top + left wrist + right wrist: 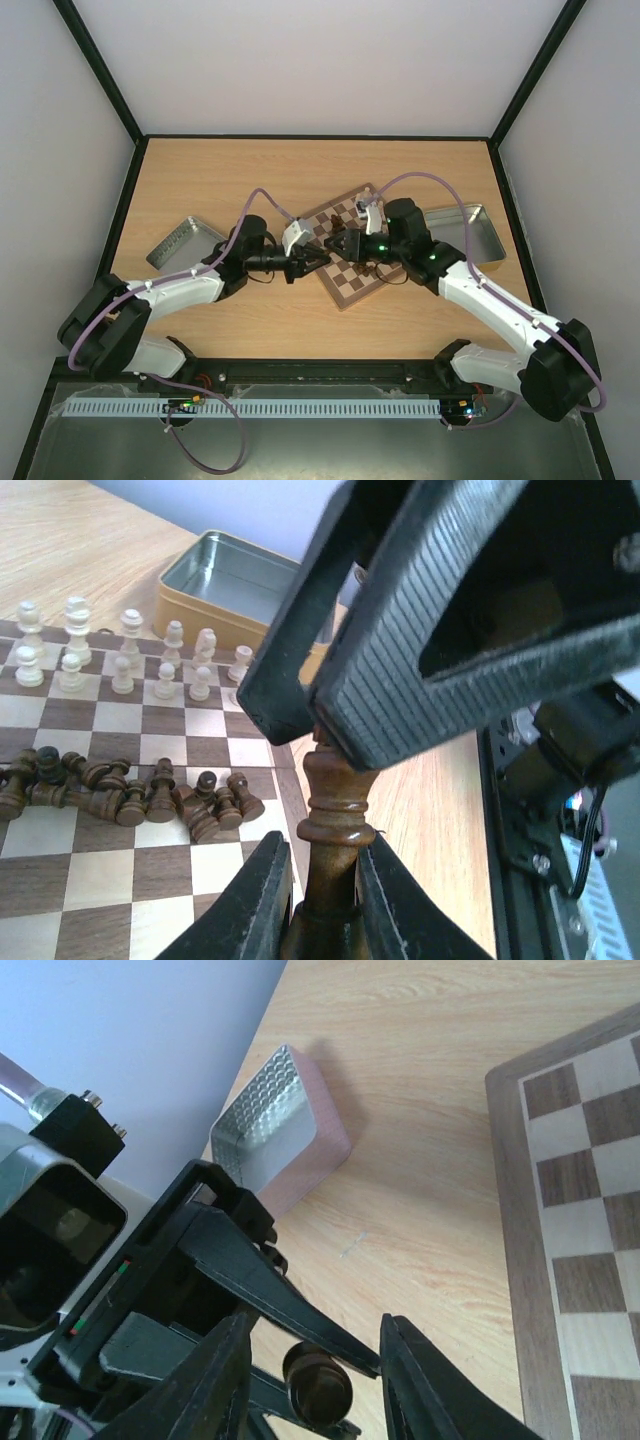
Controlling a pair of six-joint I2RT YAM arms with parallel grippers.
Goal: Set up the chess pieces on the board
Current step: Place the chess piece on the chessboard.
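My left gripper [325, 848] is shut on the lower stem of a dark brown chess piece [334, 805], held in the air beside the board's [350, 288] left edge. My right gripper [318, 1325] is open; its fingers [450, 660] straddle the piece's top with a gap on each side. The right wrist view shows the piece's round end [318, 1388] between those fingers, with the left gripper's fingers [270, 1290] crossing in front. On the board, cream pieces [125, 660] stand in two rows. Several dark pieces [130, 790] lie in a heap.
A gold-rimmed tin [230, 580] sits beyond the board, at the right in the top view [478, 233]. A grey metal tin [185, 243] lies at the table's left. Both arms meet over the board's left corner [328, 255].
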